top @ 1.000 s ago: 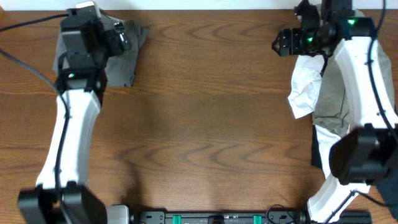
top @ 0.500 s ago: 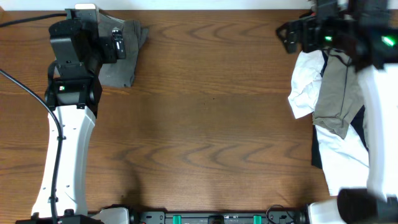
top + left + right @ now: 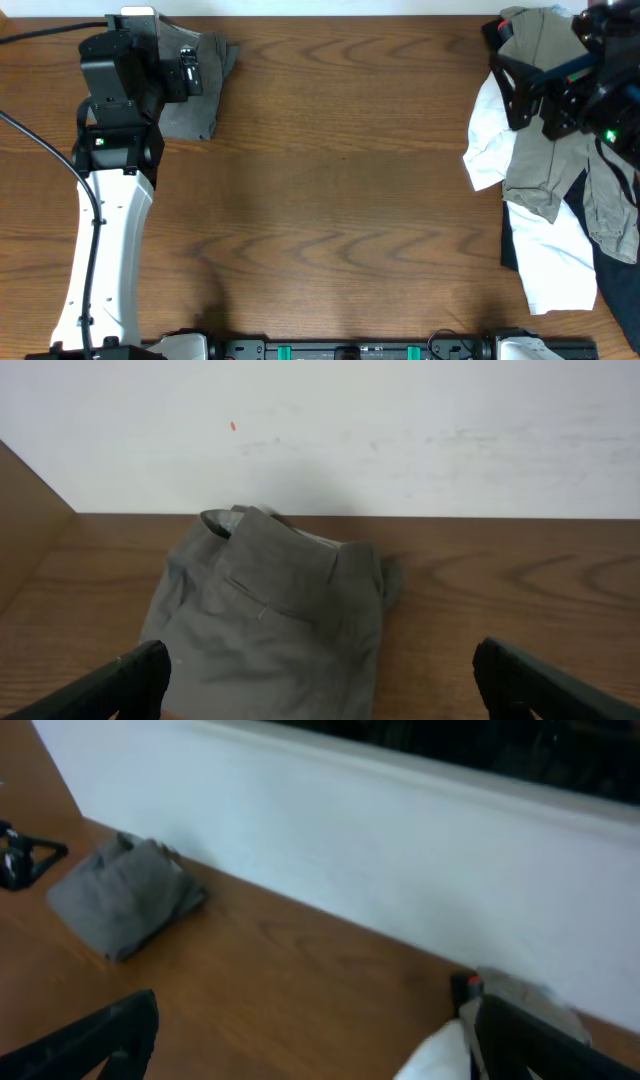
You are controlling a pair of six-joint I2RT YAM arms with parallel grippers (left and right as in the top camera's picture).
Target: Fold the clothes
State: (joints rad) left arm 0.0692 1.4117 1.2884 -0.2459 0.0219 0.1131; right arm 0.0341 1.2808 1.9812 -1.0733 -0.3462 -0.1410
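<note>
The grey shorts (image 3: 205, 90) lie as a compact folded bundle at the table's far left corner, against the white wall. They also show in the left wrist view (image 3: 270, 610) and, small, in the right wrist view (image 3: 125, 895). My left gripper (image 3: 188, 68) hovers over the bundle, open and empty, its fingertips (image 3: 135, 675) spread less wide than the cloth. My right gripper (image 3: 512, 80) is open and empty above the far right of the table, over a pile of other cloth, and it looks across the table (image 3: 310, 1040).
A pile lies at the right edge: a khaki-tan garment (image 3: 545, 150) draped over a white cloth (image 3: 488, 140), with a dark blue fabric (image 3: 610, 290) beneath. A white wall (image 3: 400, 430) runs along the back edge. Bare wooden tabletop (image 3: 340, 200) lies between the arms.
My right arm has swung from the far edge to the right and forward, over the pile, uncovering the khaki-tan garment. My left arm shifted slightly, then held still above the shorts.
</note>
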